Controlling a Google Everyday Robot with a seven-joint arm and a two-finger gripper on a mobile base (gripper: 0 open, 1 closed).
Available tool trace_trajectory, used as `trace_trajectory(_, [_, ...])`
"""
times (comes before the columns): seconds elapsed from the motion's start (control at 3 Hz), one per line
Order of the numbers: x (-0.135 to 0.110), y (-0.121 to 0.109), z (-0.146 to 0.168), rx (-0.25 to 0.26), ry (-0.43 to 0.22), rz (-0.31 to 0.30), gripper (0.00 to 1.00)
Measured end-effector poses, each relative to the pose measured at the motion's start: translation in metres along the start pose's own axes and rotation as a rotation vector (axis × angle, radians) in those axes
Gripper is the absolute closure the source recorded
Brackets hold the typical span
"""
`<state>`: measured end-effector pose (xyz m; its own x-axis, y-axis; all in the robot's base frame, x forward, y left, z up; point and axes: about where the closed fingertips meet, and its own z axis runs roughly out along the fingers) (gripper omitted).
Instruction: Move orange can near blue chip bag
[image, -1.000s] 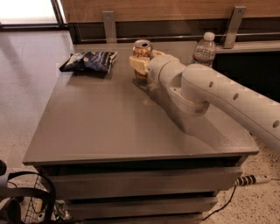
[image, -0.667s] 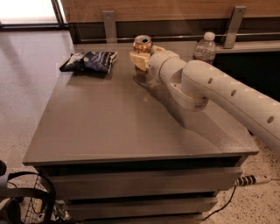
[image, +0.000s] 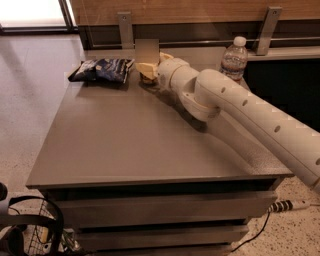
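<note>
The gripper (image: 148, 70) is reaching to the table's (image: 125, 140) far edge, just right of the blue chip bag (image: 102, 70); it is holding the orange can, partly lost in blur. A capped water bottle (image: 233, 59) is standing far right.

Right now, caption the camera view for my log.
Arm stretched across the table, claw at its far edge beside the blue chip bag.

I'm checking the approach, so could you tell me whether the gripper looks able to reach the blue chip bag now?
Probably yes. The gripper sits just beside the blue chip bag near the far edge of the table, with only a bare strip between them.
</note>
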<state>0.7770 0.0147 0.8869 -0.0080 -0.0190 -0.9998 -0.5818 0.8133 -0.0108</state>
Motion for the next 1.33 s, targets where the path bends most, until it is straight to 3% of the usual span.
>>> trace_trajectory(0.33, [0.0100,0.0164,0.0070,-0.032,0.012,0.033,1.00])
trace_trajectory(0.67, [0.0096,0.0184,0.0081,-0.035,0.012,0.034,0.84])
trace_trajectory(1.0, [0.0093,0.0201,0.0091,-0.038,0.011,0.034,0.61])
trace_trajectory(1.33, [0.0088,0.0227,0.0104,-0.042,0.010,0.034,0.30])
